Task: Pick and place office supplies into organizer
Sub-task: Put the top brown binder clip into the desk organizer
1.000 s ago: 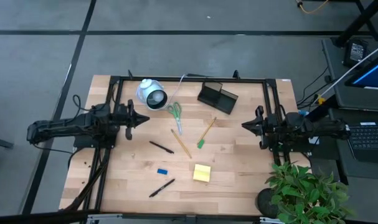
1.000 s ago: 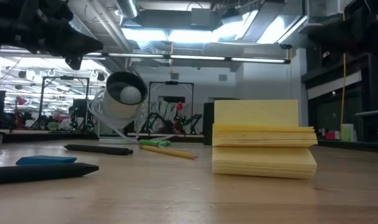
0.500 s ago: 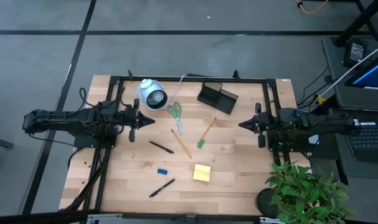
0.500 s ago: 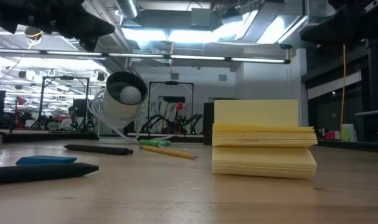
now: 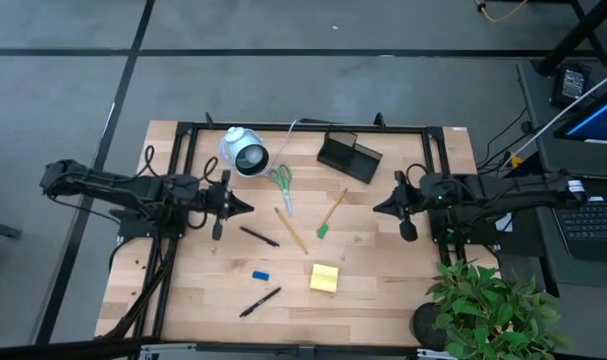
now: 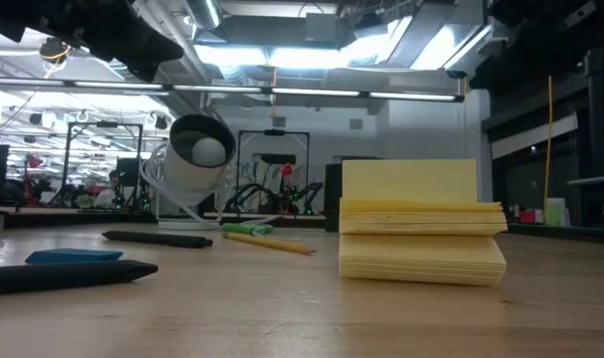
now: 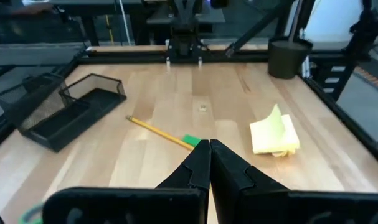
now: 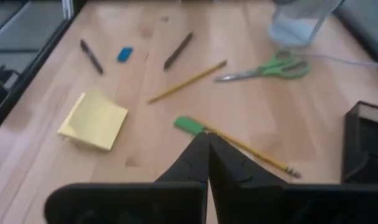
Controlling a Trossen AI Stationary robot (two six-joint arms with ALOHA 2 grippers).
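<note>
The office supplies lie loose on the wooden table: green-handled scissors [image 5: 280, 185], a plain pencil [image 5: 291, 230], a green-tipped pencil [image 5: 332, 212], two black pens [image 5: 258, 236] [image 5: 260, 301], a blue eraser [image 5: 260, 274] and a yellow sticky pad [image 5: 325, 278]. The black mesh organizer [image 5: 349, 156] stands at the far middle. My left gripper [image 5: 247, 207] hovers shut left of the pens. My right gripper [image 5: 375, 209] hovers shut right of the green-tipped pencil [image 8: 238, 145]. Neither holds anything.
A white round device [image 5: 244, 152] with a cable stands at the far left of the items, beside the scissors. A black frame [image 5: 303, 127] runs round the table's far and side edges. A potted plant [image 5: 488, 305] stands at the near right corner.
Both grippers have moved in over the table toward its middle. The left one has swung toward the right and near edges; the right one has gone toward the left edge and tipped its fingers downward. Nothing on the table has moved.
</note>
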